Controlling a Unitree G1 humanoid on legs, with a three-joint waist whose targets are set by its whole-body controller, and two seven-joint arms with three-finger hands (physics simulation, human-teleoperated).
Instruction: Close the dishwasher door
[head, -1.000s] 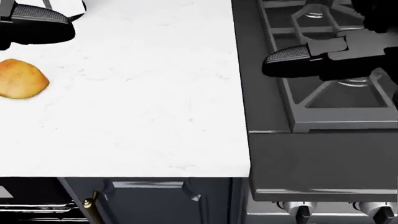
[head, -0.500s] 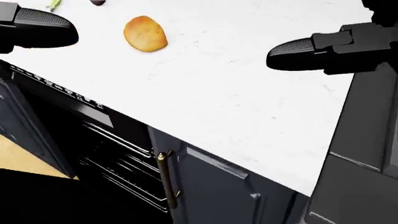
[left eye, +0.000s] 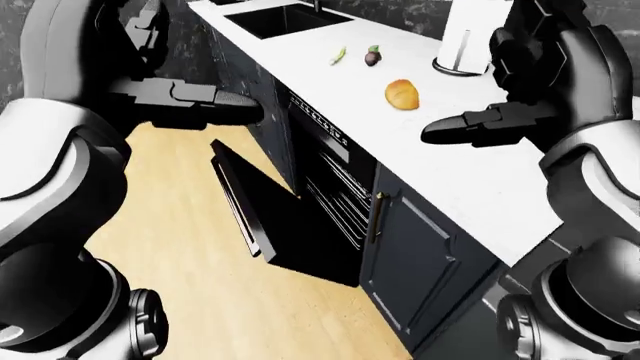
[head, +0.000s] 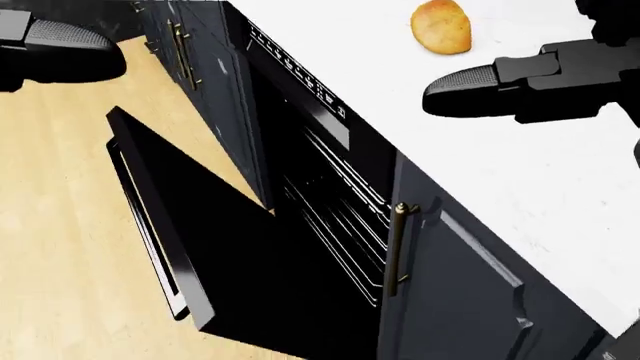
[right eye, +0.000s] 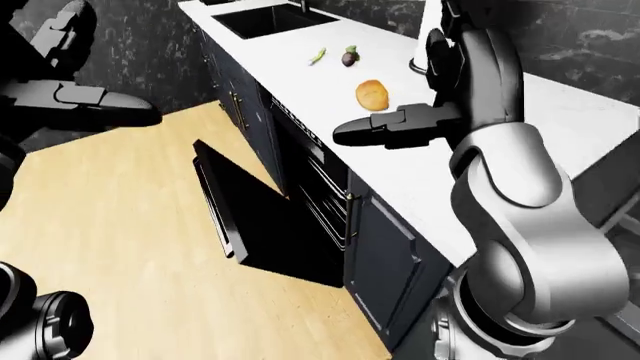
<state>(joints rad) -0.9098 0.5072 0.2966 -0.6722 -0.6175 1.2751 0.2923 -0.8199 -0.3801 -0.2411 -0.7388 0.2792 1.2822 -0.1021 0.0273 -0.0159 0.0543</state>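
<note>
Dishwasher door hangs open, well below both hands' fingers; fingers extended, grasping nothing.

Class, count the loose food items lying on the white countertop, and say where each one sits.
3. An orange-yellow round item lies nearest; a small dark one and a green one lie beyond it, toward the sink. The right arm may hide others.

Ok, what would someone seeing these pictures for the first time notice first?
The black dishwasher door hangs wide open over the wood floor, centre of each view, with the wire racks showing in the opening. Above it, an orange-yellow fruit sits on the white counter, and both dark robot hands, left robot hand and right robot hand, hover empty.
</note>
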